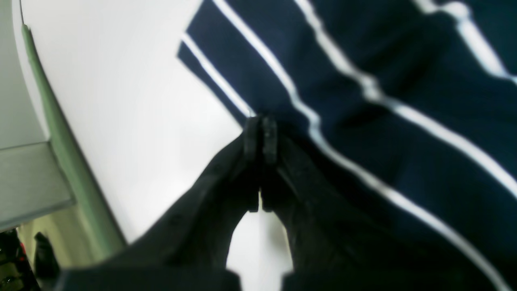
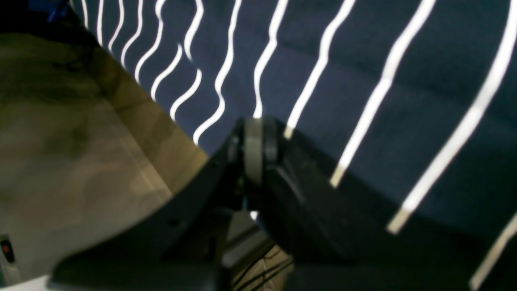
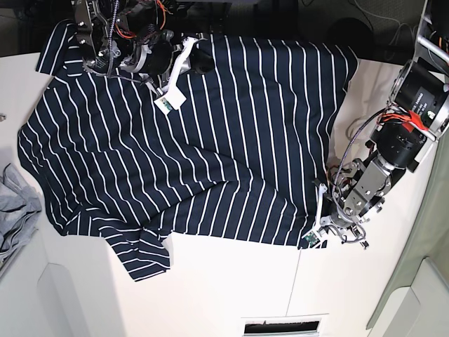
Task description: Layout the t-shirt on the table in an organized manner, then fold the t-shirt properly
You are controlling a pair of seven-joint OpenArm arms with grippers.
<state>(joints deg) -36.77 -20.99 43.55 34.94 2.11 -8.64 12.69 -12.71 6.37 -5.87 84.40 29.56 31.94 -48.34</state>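
Spreading step: left gripper (image 1: 260, 135) clamps the t-shirt (image 3: 189, 140) edge, right gripper is shut above the shirt; next, pull it flat over the table (image 3: 231, 288).

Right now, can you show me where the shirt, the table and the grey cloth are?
shirt (image 3: 210, 126): base view, middle of its striped body.
table (image 3: 224, 288): base view, bare white top.
grey cloth (image 3: 14, 210): base view, crumpled middle.

Both wrist views are blurred. In the base view the t-shirt (image 3: 189, 147) runs past the table's (image 3: 210, 288) far edge into darkness; a grey cloth (image 3: 12, 210) is cropped left.
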